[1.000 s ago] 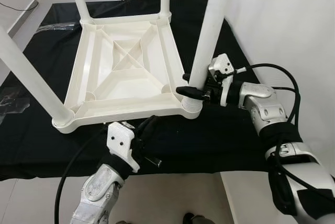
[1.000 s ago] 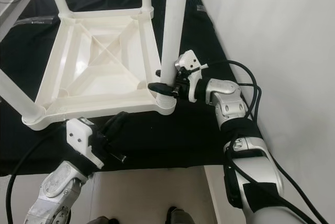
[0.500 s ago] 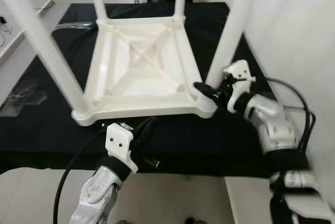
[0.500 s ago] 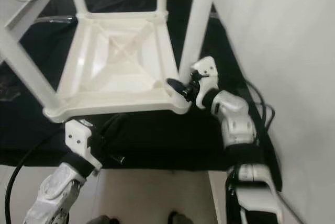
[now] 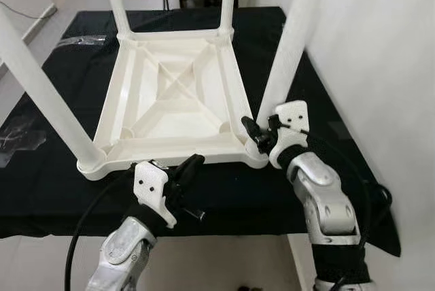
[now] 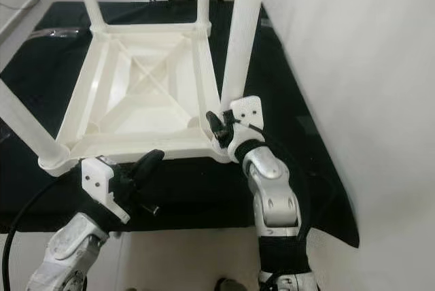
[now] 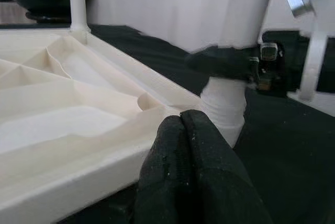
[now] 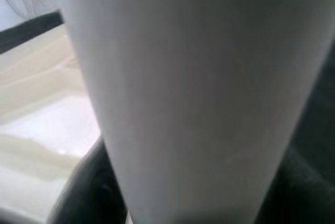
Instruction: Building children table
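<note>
Versus 1 s back: right arm had swung in under the body, elbow now low and near, where earlier it reached in from the side; camera also shifted. Right gripper (image 5: 253,134) stayed clamped on the near-right leg (image 5: 289,53) just above its socket. Left gripper (image 5: 189,168) had moved little, fingers pressed together, holding nothing, tips just short of the near rim.

Table (image 5: 173,97) lay upside down on the black cloth (image 5: 54,175), all four legs standing in their corner sockets.

No readable writing or labels anywhere.

Leg tops were cut off by the frame. Right wrist view was a blurred close-up of the leg (image 8: 172,93); its fingers couldn't be made out there. Left wrist view showed closed fingertips (image 7: 191,145) in front of the rim, right gripper (image 7: 230,62) around the leg base beyond.
</note>
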Robot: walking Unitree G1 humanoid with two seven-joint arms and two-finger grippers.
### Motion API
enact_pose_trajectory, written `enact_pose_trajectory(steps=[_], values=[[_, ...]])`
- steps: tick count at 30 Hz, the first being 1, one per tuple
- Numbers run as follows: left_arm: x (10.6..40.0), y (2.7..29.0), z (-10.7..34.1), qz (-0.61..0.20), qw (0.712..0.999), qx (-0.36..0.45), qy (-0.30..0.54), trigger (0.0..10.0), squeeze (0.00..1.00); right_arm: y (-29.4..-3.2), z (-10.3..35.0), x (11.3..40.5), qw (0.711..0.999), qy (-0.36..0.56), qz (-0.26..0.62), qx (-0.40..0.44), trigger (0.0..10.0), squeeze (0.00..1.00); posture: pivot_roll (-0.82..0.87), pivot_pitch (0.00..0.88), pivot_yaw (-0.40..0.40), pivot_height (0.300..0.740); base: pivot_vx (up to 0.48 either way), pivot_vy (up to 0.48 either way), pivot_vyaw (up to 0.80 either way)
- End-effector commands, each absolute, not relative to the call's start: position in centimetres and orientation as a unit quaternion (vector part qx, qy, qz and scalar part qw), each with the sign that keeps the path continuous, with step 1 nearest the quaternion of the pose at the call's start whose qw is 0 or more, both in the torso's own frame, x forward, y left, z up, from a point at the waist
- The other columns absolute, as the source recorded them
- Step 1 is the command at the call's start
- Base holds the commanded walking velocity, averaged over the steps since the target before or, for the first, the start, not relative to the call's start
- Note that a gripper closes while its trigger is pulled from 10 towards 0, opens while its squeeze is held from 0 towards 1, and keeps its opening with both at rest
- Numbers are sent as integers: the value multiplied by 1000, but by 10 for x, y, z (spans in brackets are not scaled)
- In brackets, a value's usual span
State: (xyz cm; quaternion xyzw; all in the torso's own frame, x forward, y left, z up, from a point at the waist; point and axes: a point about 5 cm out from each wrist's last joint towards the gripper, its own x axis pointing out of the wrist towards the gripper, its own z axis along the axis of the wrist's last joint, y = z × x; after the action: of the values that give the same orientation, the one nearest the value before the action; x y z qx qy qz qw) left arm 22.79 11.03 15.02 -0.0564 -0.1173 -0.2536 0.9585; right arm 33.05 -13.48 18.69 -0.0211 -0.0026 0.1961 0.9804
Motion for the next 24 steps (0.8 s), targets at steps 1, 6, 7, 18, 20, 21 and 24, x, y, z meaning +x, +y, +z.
enact_pose_trajectory(steps=[1,6,7,18,20,21,24], values=[[227,110,144,-254,961,-56,-100,10000,0,-125,207,334,967,-58,246,-13,10000,1000,77,143,-8,740,0,0,0],[228,110,143,-254,961,-56,-100,10000,0,-123,220,335,953,-83,290,-9,10000,1000,75,139,-3,740,0,0,0],[230,110,144,-256,960,-59,-98,10000,0,-124,230,340,919,-84,384,-30,10000,243,72,142,3,740,0,0,0],[231,109,145,-255,960,-62,-97,10000,0,-132,222,354,834,-32,548,-52,0,0,81,159,1,740,0,0,0],[231,108,145,-256,960,-62,-97,10000,0,-133,221,355,836,-30,546,-53,0,0,80,160,0,740,0,0,0],[231,108,145,-256,960,-62,-97,10000,0,-133,221,355,836,-30,546,-53,0,0,80,160,0,740,0,0,0],[231,108,145,-256,960,-63,-97,10000,0,-136,220,356,837,-28,544,-53,0,0,76,163,-1,740,0,0,0]])
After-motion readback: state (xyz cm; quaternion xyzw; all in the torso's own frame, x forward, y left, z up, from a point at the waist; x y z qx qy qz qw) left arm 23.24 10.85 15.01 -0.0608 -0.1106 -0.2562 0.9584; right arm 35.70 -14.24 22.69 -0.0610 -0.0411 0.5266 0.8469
